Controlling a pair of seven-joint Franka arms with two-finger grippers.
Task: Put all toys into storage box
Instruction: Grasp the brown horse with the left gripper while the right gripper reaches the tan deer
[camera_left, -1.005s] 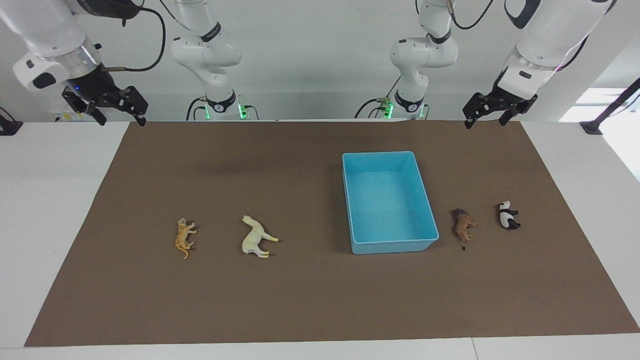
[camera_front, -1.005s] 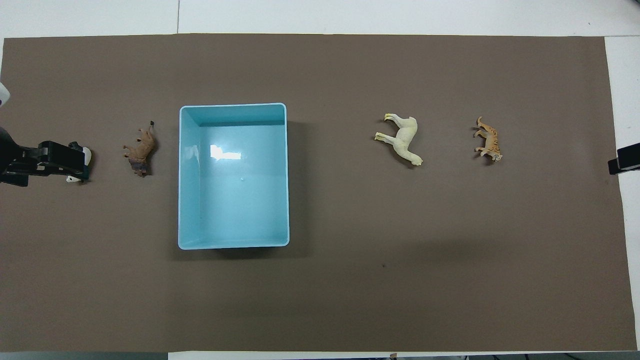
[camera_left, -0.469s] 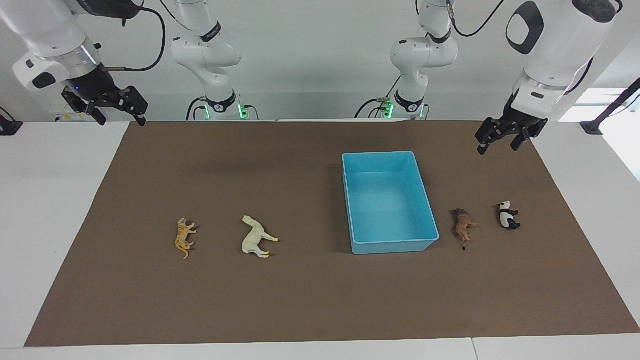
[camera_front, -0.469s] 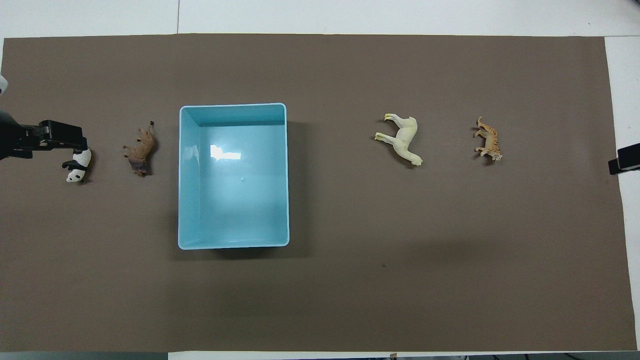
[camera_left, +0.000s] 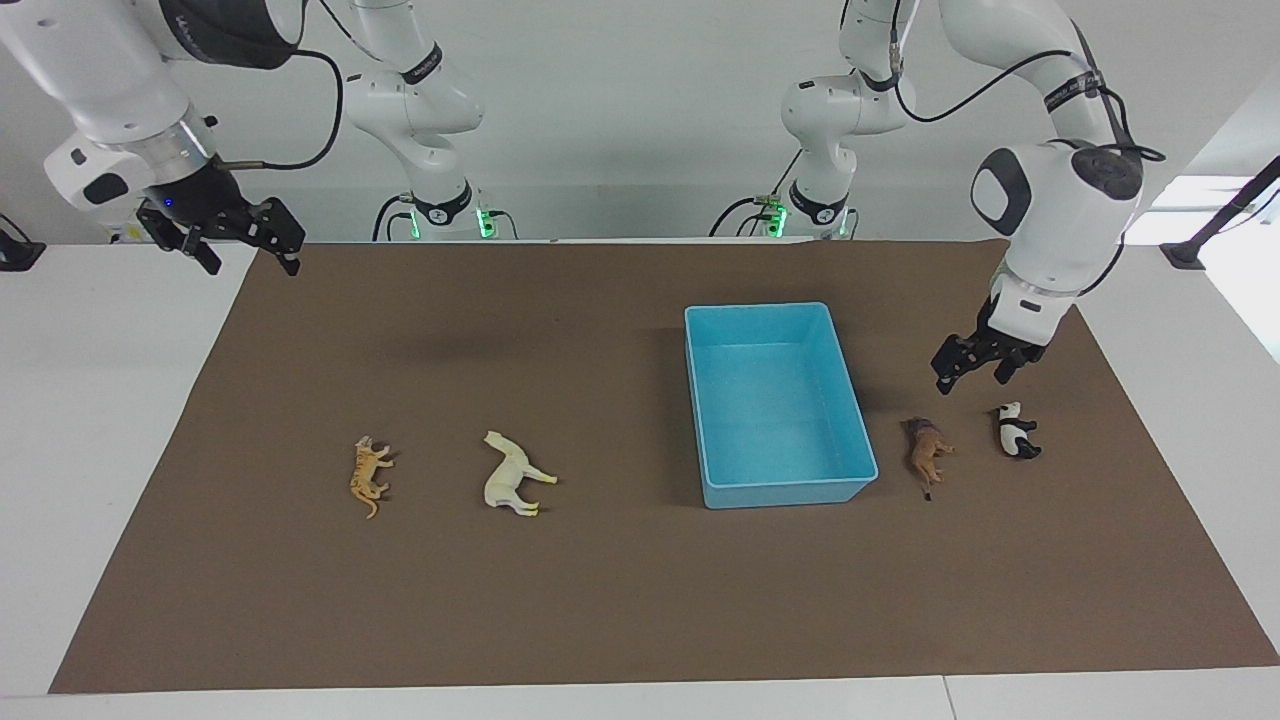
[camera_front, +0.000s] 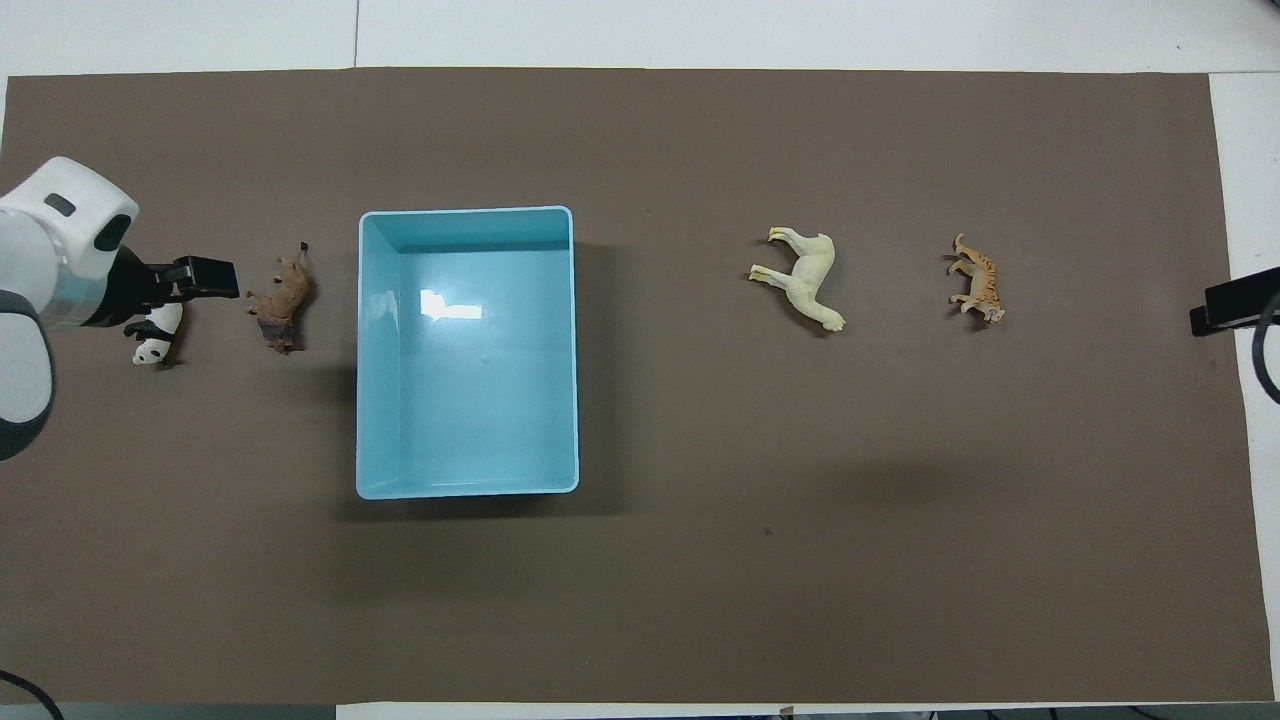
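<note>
On the table there's a big brown mat (camera_left: 620, 600) w/ everything laid out on it. The storage box (camera_left: 860, 455) is light blue w/ nothing in it, sitting more toward the left arm's end. All four toys are lying on their sides on the mat, none in the box yet.

Left gripper (camera_left: 972, 368) hangs low over the mat between the lion and panda, fingers spread, not holding anything. Right gripper (camera_left: 243, 238) is up over the mat's corner at the right arm's end, also spread wide & holding nothing, just starting to move in and down.

Toys by size: cream horse (camera_left: 512, 473) and orange tiger (camera_left: 369, 475) are toward the right arm's end, tiger further out. Brown lion (camera_left: 927, 450) is just beside the box, b&w panda (camera_left: 1016, 431) next to the lion.
</note>
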